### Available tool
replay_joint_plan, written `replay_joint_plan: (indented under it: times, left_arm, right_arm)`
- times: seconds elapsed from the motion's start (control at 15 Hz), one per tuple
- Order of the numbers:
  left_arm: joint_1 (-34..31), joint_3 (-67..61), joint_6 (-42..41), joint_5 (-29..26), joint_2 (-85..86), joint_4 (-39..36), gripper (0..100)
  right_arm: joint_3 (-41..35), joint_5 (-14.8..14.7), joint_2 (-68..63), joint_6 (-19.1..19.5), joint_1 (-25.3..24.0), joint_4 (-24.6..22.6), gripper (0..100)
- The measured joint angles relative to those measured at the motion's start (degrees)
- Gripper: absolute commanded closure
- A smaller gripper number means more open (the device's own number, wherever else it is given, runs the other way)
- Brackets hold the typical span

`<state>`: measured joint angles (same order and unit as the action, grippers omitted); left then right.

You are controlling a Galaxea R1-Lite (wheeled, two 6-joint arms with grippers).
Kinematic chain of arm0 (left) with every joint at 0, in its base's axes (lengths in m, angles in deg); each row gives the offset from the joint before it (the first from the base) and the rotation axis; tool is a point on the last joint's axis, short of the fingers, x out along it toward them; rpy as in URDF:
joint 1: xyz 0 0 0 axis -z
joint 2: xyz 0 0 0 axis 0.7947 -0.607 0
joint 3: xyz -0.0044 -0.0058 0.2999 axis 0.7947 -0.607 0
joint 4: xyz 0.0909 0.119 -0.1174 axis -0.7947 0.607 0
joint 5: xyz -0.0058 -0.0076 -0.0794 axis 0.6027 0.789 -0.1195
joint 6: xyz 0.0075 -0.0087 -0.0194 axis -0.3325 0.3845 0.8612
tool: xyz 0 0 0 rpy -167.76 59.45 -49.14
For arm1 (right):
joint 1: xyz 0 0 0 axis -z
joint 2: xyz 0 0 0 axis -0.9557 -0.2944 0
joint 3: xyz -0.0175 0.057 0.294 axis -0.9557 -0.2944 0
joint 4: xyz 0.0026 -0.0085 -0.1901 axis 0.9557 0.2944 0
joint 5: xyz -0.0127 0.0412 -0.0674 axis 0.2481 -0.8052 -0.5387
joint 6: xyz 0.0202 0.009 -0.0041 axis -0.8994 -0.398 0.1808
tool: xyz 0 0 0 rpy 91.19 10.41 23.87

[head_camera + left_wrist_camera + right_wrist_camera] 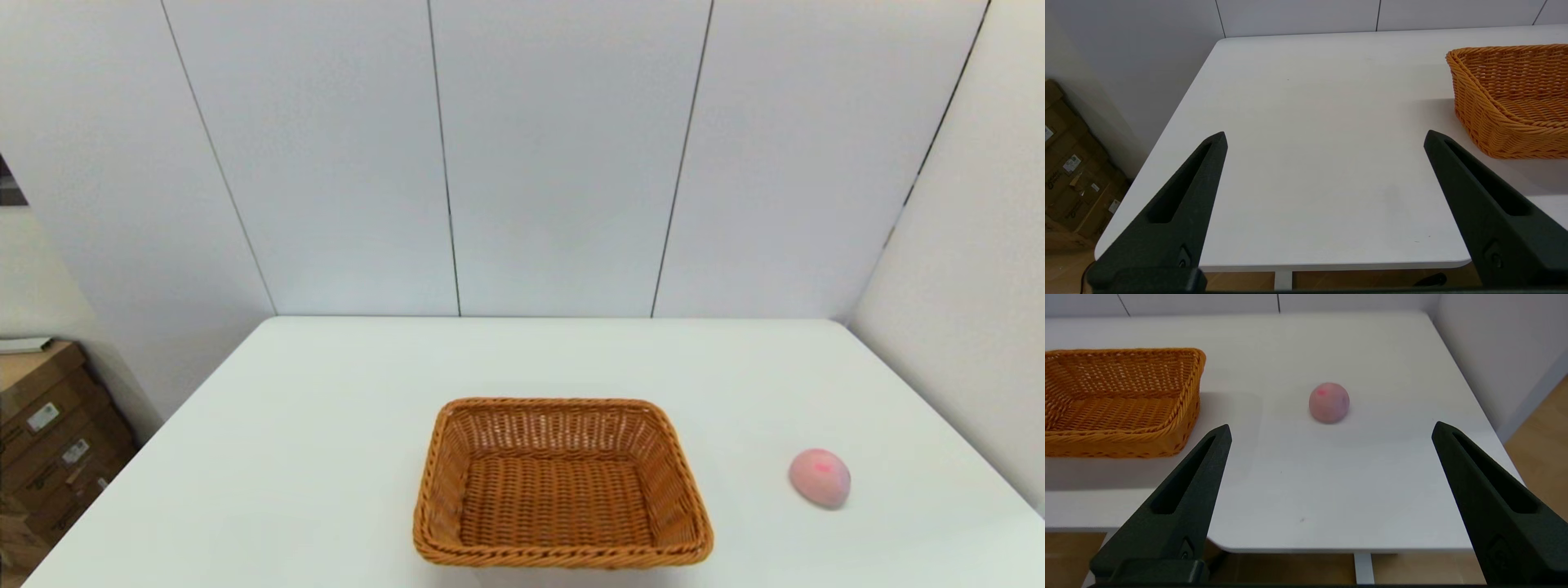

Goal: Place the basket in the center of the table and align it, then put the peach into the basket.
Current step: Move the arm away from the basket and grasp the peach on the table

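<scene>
A plain room with pale panelled walls is seen behind the table (343, 425), a white top with rounded corners; stacked cardboard boxes (49, 441) are seen on the floor off its left side.

The basket (562, 482) is found near the table's front edge, roughly midway between left and right, its long sides running parallel with that edge. It is empty, and its woven floor is fully exposed. It appears squared already, though it may be judged to lie nearer the robot than the true centre, so a push away from the robot may yet be called for.

The peach (820, 478) is set on the bare table well apart from the basket, to its right, with its darker pink blotch turned upward. Being rounded and unsupported, it can be expected to roll if nudged from one side.

The right gripper (1331, 433) is held short of the table's front edge, its fingers spread wide, with the peach lined up between them; that arm is judged to be the one suited to the pick. The left gripper (1325, 136) is likewise held wide open before the table's left part, grasping nothing, the basket just beside its inner finger.
</scene>
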<state>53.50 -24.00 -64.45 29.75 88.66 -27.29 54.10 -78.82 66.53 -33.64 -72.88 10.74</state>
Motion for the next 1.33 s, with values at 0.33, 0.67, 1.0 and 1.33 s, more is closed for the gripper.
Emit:
replay_joint_plan:
  times: [0.33, 0.67, 1.0, 1.33]
  left_arm:
    - [0.00, 0.00, 0.05, 0.00, 0.02, 0.00, 0]
    - [0.00, 0.00, 0.18, 0.00, 0.02, 0.01, 0]
    - [0.00, 0.00, 0.45, 0.17, 0.02, 0.00, 0]
    - [0.00, 0.01, 0.45, 0.17, 0.02, 0.00, 0]
  right_arm:
    - [14.77, 0.17, -31.38, -1.66, 1.67, 5.18, 0]
    - [21.37, -1.22, -59.69, -8.57, 1.62, 1.24, 0]
    - [22.77, -2.82, -77.87, -12.07, 1.01, -9.46, 0]
    - [24.59, -2.95, -91.01, -12.30, 0.74, -17.55, 0]
